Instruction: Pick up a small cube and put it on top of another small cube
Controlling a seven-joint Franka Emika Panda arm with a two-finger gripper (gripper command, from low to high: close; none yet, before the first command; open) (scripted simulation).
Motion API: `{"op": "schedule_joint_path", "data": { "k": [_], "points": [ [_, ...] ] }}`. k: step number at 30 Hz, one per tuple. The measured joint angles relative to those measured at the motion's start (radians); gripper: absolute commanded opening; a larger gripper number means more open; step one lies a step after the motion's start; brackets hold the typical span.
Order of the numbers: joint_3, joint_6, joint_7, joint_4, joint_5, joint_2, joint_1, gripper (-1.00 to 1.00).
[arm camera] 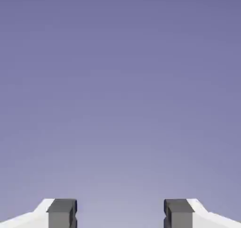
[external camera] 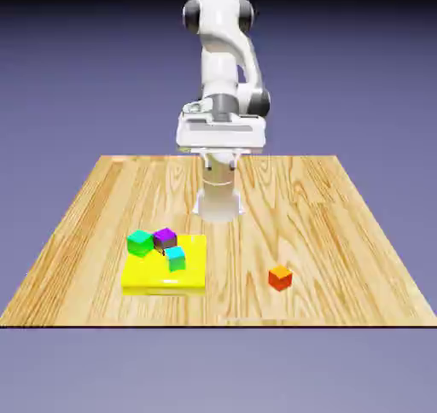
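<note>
Orange-red cube (external camera: 280,277) is seen only in the exterior view, resting alone on the bare wooden tabletop (external camera: 341,223) toward that view's right, well apart from everything else. A flat yellow block (external camera: 166,276) lies toward the exterior view's left, and three cubes are carried on it: a green cube (external camera: 139,242), a purple cube (external camera: 165,238) just beside it, and a cyan cube (external camera: 176,258) close in front of the purple one. The white arm (external camera: 224,70) is folded high above the far part of the tabletop. In the hand view, only plain blue-violet backdrop is shown; the claw (arm camera: 120,214) is seen with its grey fingertips (arm camera: 61,213) held wide apart, and nothing is gripped between them.
</note>
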State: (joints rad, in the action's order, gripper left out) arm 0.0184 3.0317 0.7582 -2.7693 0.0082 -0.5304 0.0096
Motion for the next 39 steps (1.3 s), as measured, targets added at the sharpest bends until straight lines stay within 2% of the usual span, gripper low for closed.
{"op": "schedule_joint_path", "data": {
  "k": [37,39],
  "points": [
    [-0.162,-1.583,0.282,0.849,0.914,1.341,0.059,0.0],
    [-0.177,-1.625,0.28,0.849,0.935,1.356,0.062,0.0]
  ]
}}
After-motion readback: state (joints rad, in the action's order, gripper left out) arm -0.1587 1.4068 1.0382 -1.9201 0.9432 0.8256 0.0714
